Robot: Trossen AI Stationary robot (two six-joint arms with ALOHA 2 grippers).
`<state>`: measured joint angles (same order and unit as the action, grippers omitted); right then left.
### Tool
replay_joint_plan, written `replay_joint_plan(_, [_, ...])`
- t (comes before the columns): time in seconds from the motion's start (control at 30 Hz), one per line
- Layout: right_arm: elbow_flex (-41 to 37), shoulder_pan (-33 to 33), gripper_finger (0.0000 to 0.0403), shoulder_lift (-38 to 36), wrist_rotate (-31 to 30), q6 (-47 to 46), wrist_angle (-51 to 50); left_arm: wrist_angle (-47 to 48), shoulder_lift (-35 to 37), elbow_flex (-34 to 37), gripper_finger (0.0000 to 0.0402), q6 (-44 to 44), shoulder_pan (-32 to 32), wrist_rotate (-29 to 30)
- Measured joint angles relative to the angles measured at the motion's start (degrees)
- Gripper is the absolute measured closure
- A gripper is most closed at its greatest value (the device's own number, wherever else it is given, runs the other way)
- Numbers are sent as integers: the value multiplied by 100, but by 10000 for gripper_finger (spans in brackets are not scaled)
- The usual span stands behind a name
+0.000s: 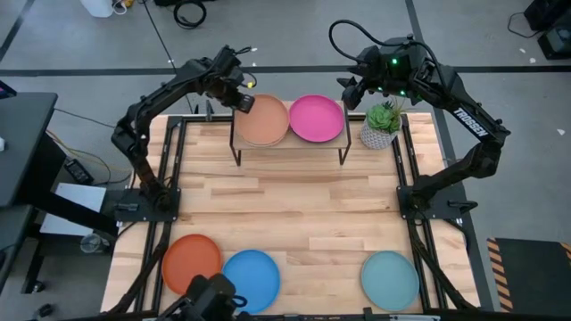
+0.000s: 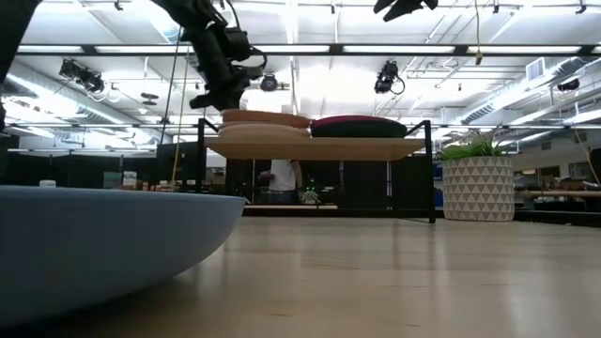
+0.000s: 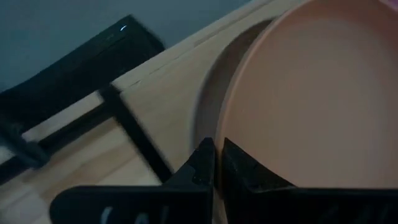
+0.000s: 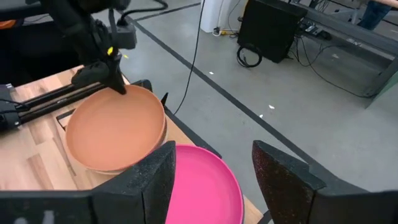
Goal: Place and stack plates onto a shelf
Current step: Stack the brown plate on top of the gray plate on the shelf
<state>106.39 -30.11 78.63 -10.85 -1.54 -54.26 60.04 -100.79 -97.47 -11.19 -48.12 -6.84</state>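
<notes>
The round tan plate (image 3: 311, 93), pinched at its rim by the left hand (image 3: 217, 163), could slide off the small wooden shelf (image 1: 290, 147); right hand (image 4: 211, 171) open.

shelf (image 1: 290, 147) top filled by tan plate (image 1: 263, 120) and pink plate (image 1: 317, 118), potted plant (image 1: 382, 125) close beside, table centre (image 1: 285, 209) bare

A potted plant (image 1: 382, 124) stands on the slatted table (image 1: 294, 214).

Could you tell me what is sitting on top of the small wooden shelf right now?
On the shelf sit a tan plate and a pink plate, side by side. The low view shows another plate edge under the tan one; its colour is hidden. The left gripper is at the tan plate's rim.
</notes>
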Motion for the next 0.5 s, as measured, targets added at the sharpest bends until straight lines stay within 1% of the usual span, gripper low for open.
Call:
replay_joint_plan(0.1, [0, 0, 196, 0, 1, 4, -3, 90, -24, 0, 387, 120, 2, 212])
replay_joint_plan(0.33, [0, 0, 215, 0, 6, 17, -7, 183, -16, -5, 382, 145, -37, 229])
replay_joint_plan(0.4, [0, 0, 218, 0, 35, 17, -8, 99, -16, -5, 364, 142, -36, 227])
replay_joint_plan(0.5, [0, 0, 221, 0, 47, 22, -9, 53, -15, -9, 322, 138, -35, 218])
